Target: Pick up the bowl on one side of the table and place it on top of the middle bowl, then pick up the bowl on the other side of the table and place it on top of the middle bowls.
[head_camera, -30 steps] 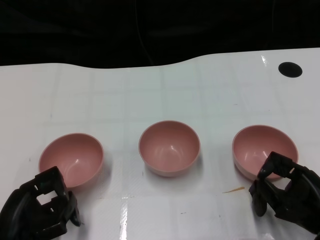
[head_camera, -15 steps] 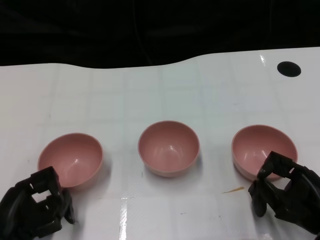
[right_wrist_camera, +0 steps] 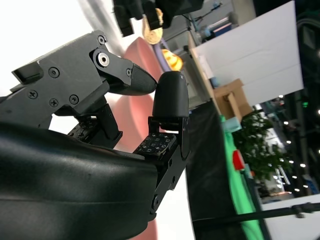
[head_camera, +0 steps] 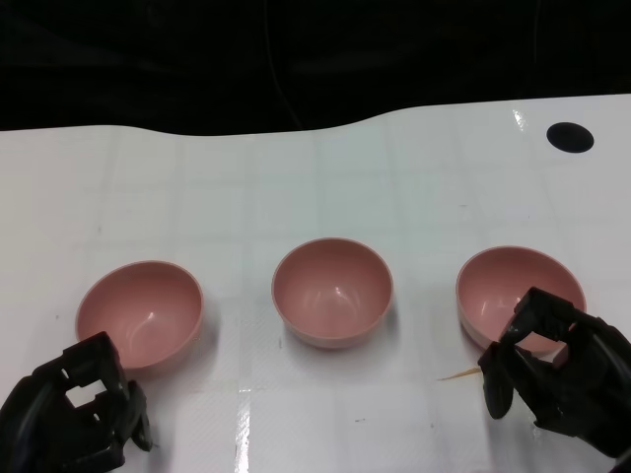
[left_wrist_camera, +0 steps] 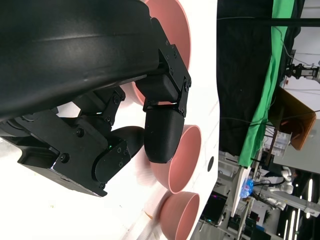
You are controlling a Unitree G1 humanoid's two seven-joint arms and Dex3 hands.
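Note:
Three pink bowls stand in a row on the white table (head_camera: pixel 315 187): the left bowl (head_camera: pixel 140 313), the middle bowl (head_camera: pixel 332 292) and the right bowl (head_camera: pixel 518 291). My right hand (head_camera: pixel 557 370) is at the right bowl's near rim, with fingers (head_camera: pixel 537 313) over the rim and the thumb outside it. The right wrist view shows the middle bowl just behind the nearly closed fingertips of the right hand (right_wrist_camera: pixel 155 87). My left hand (head_camera: pixel 74 414) sits just short of the left bowl and holds nothing. In the left wrist view, the left hand (left_wrist_camera: pixel 145 135) has all three bowls beyond it, the left bowl (left_wrist_camera: pixel 175 30) nearest.
A round black hole (head_camera: pixel 572 136) marks the table's far right corner. A thin brown sliver (head_camera: pixel 458 374) lies on the table beside my right thumb. Beyond the table's curved far edge everything is dark.
My right hand has crept left and forward, further over the right bowl's near rim. My left hand has barely moved, staying close to the left bowl. The bowls have not moved.

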